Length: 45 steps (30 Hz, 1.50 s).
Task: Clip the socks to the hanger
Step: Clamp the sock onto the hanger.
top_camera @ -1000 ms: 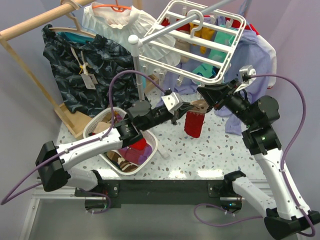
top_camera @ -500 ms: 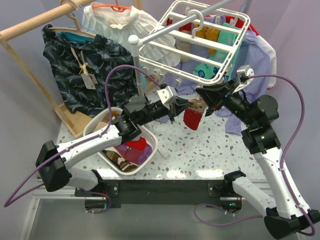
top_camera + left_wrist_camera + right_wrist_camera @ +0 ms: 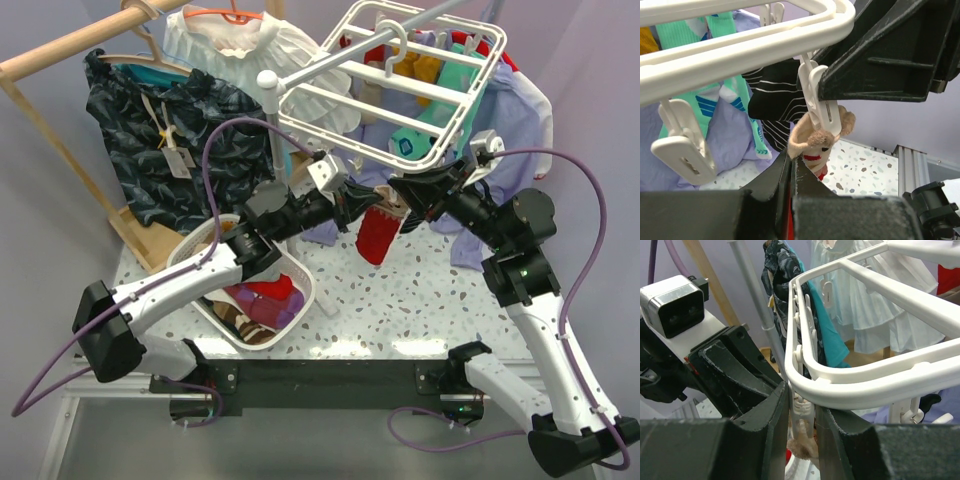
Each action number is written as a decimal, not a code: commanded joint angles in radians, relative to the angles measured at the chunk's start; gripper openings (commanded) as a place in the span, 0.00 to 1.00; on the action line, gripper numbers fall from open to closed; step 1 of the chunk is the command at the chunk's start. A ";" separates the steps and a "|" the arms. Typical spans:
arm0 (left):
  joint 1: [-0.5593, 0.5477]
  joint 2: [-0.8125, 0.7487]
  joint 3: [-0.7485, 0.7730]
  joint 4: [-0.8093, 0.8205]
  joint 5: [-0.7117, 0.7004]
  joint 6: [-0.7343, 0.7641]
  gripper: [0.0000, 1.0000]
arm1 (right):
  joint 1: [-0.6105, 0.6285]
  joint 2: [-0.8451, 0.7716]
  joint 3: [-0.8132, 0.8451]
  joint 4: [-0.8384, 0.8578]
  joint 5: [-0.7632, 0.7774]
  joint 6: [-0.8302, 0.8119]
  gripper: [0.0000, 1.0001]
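The left gripper (image 3: 366, 201) pinched the short red sock (image 3: 376, 235), higher than before; the right gripper (image 3: 399, 189) squeezed a white plastic hanger clip (image 3: 815, 95).

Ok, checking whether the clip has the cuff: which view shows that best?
Left wrist: clip and tan cuff meet in plain sight. Right wrist shows the clip, cuff mostly hidden. Top shows only the hanging sock.

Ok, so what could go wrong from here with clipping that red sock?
1. Only the bunched tan cuff of the sock reaches the clip, so if the right claw lets the clip close now, it may bite too little and the sock could fall.
2. The left claw sits close to the right one under the hanger; a small shift might bump them or swing it.
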 commanded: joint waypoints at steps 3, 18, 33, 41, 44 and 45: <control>0.007 0.018 0.065 -0.015 -0.003 -0.044 0.00 | 0.001 0.018 0.000 -0.010 -0.045 -0.027 0.08; 0.009 0.041 0.107 -0.076 0.005 -0.095 0.00 | 0.003 0.014 -0.006 -0.004 -0.043 -0.029 0.08; 0.037 0.024 0.124 -0.084 0.060 -0.182 0.00 | 0.003 0.004 -0.016 -0.010 -0.041 -0.049 0.08; 0.037 0.030 0.145 -0.087 0.112 -0.228 0.00 | 0.003 0.001 -0.020 -0.005 -0.037 -0.057 0.09; 0.037 0.023 0.145 -0.085 0.131 -0.239 0.00 | 0.001 0.001 -0.019 -0.005 -0.038 -0.061 0.09; 0.037 0.021 0.145 -0.087 0.131 -0.242 0.00 | 0.003 0.001 -0.019 -0.005 -0.040 -0.061 0.09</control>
